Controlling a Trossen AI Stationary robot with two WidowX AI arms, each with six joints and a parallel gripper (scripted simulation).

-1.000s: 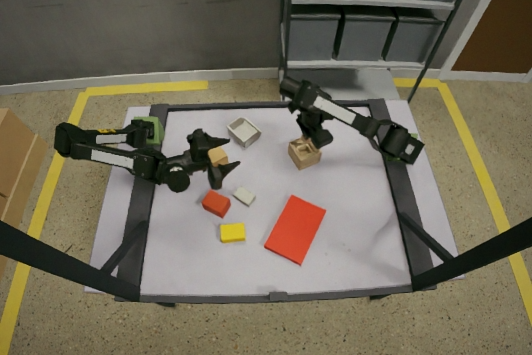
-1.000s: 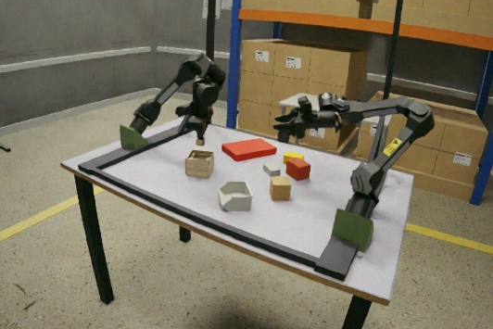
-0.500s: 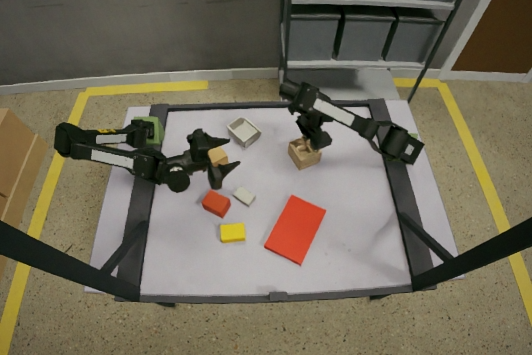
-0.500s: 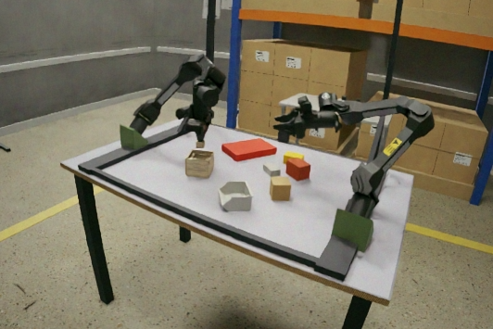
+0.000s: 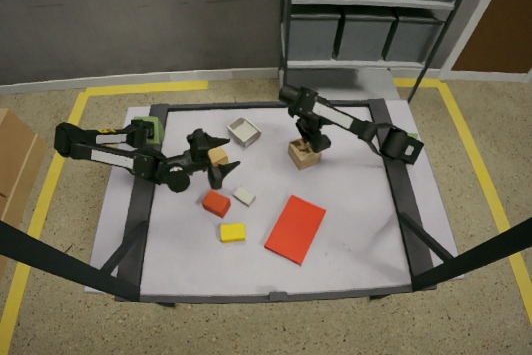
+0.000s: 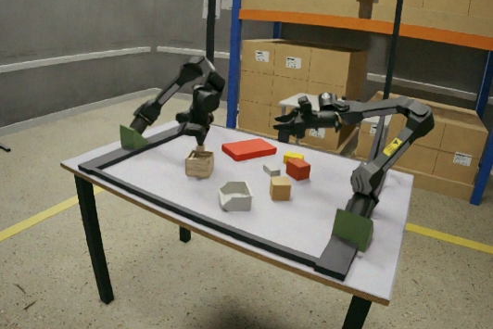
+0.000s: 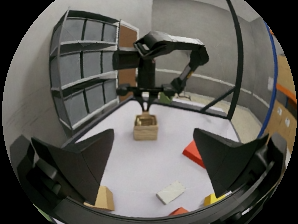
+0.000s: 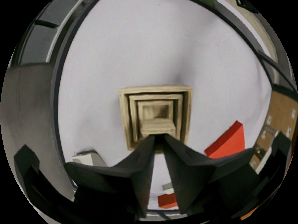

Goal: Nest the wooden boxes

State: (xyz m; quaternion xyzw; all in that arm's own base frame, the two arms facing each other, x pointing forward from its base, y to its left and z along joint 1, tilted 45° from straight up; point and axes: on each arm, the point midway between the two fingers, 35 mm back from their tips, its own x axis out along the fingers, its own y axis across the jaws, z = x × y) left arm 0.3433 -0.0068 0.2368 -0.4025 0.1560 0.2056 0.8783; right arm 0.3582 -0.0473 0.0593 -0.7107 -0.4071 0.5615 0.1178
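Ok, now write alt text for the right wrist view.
The right hand grips a small wooden box over nested open wooden boxes. Beyond its fingers, a flat red block lies on the pale tabletop.
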